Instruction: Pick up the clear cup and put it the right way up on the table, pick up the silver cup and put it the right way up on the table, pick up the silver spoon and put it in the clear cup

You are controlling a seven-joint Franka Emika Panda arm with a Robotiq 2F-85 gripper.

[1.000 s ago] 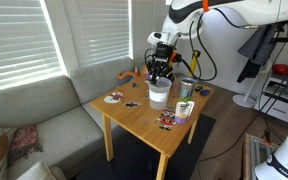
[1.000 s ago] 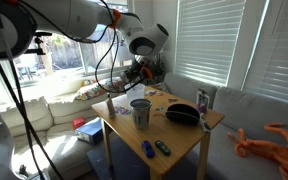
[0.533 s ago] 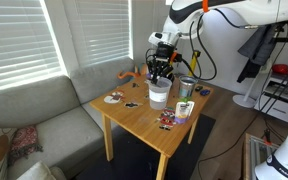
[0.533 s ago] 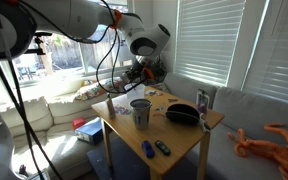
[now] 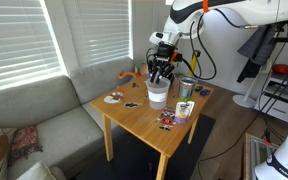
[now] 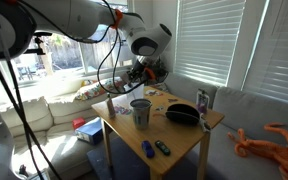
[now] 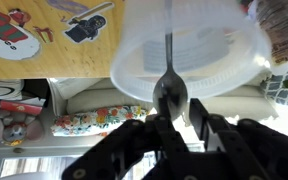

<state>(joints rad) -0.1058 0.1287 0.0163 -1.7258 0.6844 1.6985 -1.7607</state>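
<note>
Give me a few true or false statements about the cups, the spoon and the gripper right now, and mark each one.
1. The clear cup stands upright on the table. True.
2. The gripper is empty. False: it is opening around the silver spoon, handle pointing down toward the clear cup.
3. The silver cup lies on its side. False: it stands upright beside the clear cup.
4. The gripper hangs above the clear cup. True.
</note>
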